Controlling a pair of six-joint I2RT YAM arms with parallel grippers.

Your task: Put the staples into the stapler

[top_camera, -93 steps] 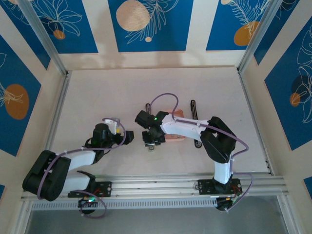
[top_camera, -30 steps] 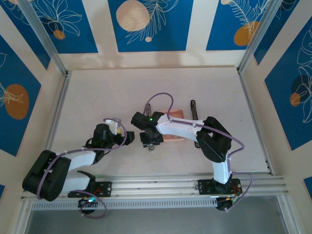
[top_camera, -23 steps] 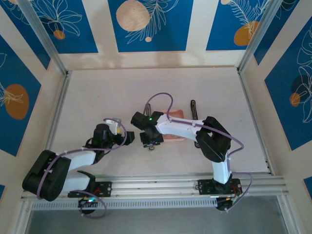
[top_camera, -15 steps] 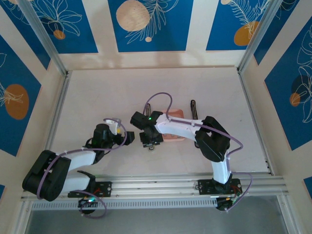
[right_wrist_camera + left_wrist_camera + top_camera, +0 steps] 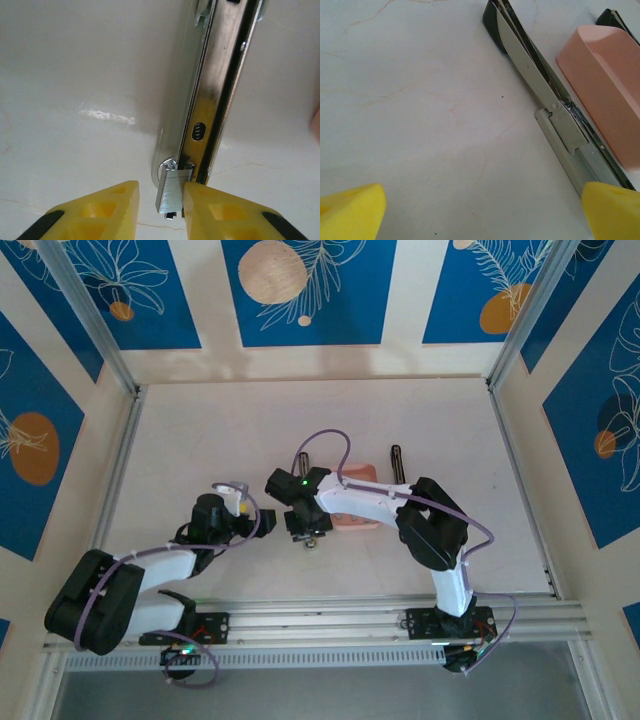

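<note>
The stapler's silver rail (image 5: 220, 90) runs up and away from my right gripper (image 5: 161, 192). A short silver-grey strip of staples (image 5: 172, 192) stands at the rail's near end, between the yellow fingers. It leans on the right finger (image 5: 215, 210), and a gap separates it from the left finger (image 5: 110, 210). From above, the right gripper (image 5: 310, 533) hangs over the table's middle. The left gripper (image 5: 243, 525) rests just left of it. My left gripper (image 5: 484, 212) is wide open over bare table, with the stapler (image 5: 530, 75) crossing diagonally to its right.
A shallow pink tray (image 5: 600, 75) lies right beside the stapler, partly under the right arm from above (image 5: 358, 472). A narrow black bar (image 5: 397, 462) lies just beyond the tray. Metal rails line the table's near edge (image 5: 330, 612).
Over three seconds the right arm has shifted slightly left along the stapler. In the last second it has barely moved. The left arm has stayed put.
</note>
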